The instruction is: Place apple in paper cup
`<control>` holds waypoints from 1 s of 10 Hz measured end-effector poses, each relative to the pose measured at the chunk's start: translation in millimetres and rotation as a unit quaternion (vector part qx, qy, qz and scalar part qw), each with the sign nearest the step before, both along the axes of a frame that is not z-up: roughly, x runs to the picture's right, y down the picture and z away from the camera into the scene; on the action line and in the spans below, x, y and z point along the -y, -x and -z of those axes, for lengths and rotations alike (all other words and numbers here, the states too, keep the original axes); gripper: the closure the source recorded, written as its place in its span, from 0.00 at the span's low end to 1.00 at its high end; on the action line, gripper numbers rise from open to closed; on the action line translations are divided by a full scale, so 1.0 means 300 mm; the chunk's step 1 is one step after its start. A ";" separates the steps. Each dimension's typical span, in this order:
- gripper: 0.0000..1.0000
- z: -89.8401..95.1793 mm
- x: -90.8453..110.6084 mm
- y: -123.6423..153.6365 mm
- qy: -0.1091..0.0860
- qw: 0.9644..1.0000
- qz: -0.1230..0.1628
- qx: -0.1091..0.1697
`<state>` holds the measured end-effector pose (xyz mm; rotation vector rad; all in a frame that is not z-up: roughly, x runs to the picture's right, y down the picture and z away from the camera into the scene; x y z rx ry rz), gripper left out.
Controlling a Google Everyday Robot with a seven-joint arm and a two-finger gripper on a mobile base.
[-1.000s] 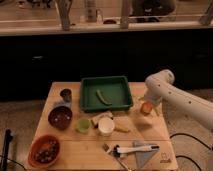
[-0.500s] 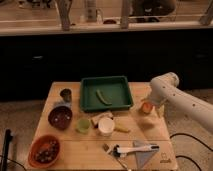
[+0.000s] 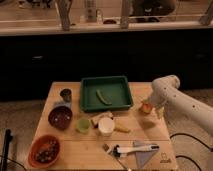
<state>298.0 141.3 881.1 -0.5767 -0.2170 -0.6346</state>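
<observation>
At right edge of counter (image 3: 80, 150), end effector (image 3: 151, 108) low, right against apple (image 3: 145, 108); still open, about to grasp it. White arm (image 3: 180, 102) runs off right. Apple well apart from paper cup (image 3: 105, 126), upright near counter middle. Green cup (image 3: 83, 125) just left of paper cup; green tray (image 3: 106, 93) behind; dark bowl (image 3: 60, 117) further left.

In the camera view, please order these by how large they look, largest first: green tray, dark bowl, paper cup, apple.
1. green tray
2. dark bowl
3. paper cup
4. apple; the gripper, at the right side of the table, partly covers it.
</observation>
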 end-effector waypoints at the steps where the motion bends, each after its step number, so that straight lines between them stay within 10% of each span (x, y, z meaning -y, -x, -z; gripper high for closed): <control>1: 0.35 -0.010 -0.003 0.009 0.001 1.000 0.006 0.005; 7: 0.96 -0.020 0.007 0.013 -0.001 0.999 0.027 0.024; 10: 1.00 0.012 0.039 0.029 -0.008 0.999 0.034 0.037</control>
